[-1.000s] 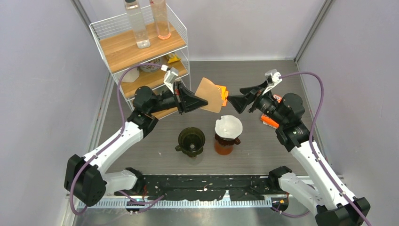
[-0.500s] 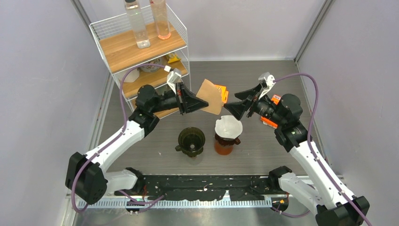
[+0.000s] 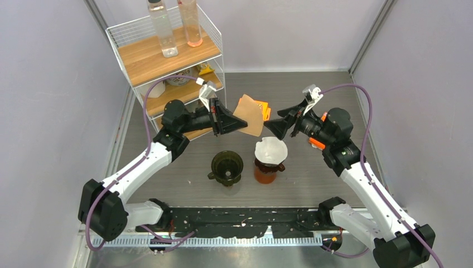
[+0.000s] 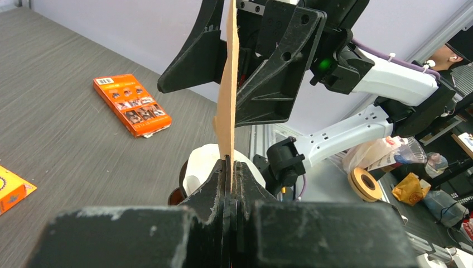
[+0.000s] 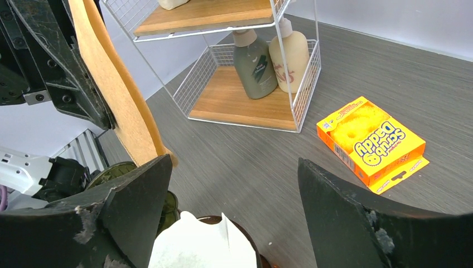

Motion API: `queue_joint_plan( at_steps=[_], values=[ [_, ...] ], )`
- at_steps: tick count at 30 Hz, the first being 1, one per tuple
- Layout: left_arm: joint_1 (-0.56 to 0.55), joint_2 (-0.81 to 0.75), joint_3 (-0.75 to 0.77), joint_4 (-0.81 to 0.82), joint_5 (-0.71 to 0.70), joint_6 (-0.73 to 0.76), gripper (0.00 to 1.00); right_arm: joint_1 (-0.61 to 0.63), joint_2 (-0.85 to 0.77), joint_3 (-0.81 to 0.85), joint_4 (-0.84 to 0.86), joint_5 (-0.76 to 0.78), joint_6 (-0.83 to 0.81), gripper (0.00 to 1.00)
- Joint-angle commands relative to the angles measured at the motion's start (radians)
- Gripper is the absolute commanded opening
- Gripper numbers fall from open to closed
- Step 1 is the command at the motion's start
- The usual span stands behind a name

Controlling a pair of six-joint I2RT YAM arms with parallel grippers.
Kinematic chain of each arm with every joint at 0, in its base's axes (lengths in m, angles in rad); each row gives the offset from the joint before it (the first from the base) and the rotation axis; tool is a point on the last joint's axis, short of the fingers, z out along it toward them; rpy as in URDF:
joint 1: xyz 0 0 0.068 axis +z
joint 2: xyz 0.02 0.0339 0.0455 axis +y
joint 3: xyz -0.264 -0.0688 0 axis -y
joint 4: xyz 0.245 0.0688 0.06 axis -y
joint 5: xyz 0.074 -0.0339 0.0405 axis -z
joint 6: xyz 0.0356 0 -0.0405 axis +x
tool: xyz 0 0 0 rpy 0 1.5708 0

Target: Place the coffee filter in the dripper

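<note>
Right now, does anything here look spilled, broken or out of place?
Nothing is spilled or broken. The only odd sight: a brown paper filter hangs in mid-air, pinched at its edge by the left gripper, while the green dripper sits empty and the amber dripper beside it already holds a white filter.

The right gripper (image 5: 234, 162) holds its black fingers wide apart over the grey counter (image 5: 357, 61). A brown coffee filter (image 5: 120, 106) hangs at upper left. A white filter (image 5: 201, 245) and dark green dripper (image 5: 111, 174) sit below. An orange sponge box (image 5: 371, 139) lies near a wire shelf (image 5: 305, 84) holding two bottles (image 5: 254, 64)
</note>
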Motion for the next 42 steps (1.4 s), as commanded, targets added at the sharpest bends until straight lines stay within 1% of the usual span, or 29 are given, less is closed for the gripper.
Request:
queue_joint_plan(
  at_steps=[1,4,10,16,28,32,37,42],
  values=[
    [0.004,-0.007,0.042,0.027,0.029,0.009,0.0,-0.003,-0.005,0.046,0.026,0.015,-0.011,0.89],
    [0.004,-0.003,0.044,0.032,0.029,0.006,0.0,-0.004,-0.002,0.048,0.027,0.007,-0.01,0.89],
    [0.004,0.006,0.044,0.059,0.05,-0.013,0.0,-0.003,0.019,0.053,0.046,-0.053,0.007,0.89],
    [0.004,0.008,0.045,0.052,0.033,-0.01,0.0,-0.003,0.021,0.052,0.066,-0.129,0.026,0.89],
    [0.003,0.015,0.053,0.025,0.008,0.004,0.0,-0.003,-0.023,0.033,0.066,-0.152,0.045,0.89],
    [0.003,0.017,0.057,0.039,0.04,-0.001,0.0,-0.002,-0.01,0.036,0.094,-0.153,0.061,0.89],
    [0.001,0.023,0.06,0.079,0.11,-0.016,0.0,-0.003,0.043,0.06,0.151,-0.208,0.098,0.9],
    [-0.004,0.029,0.06,0.089,0.137,-0.018,0.0,0.0,0.068,0.074,0.191,-0.24,0.126,0.89]
  ],
)
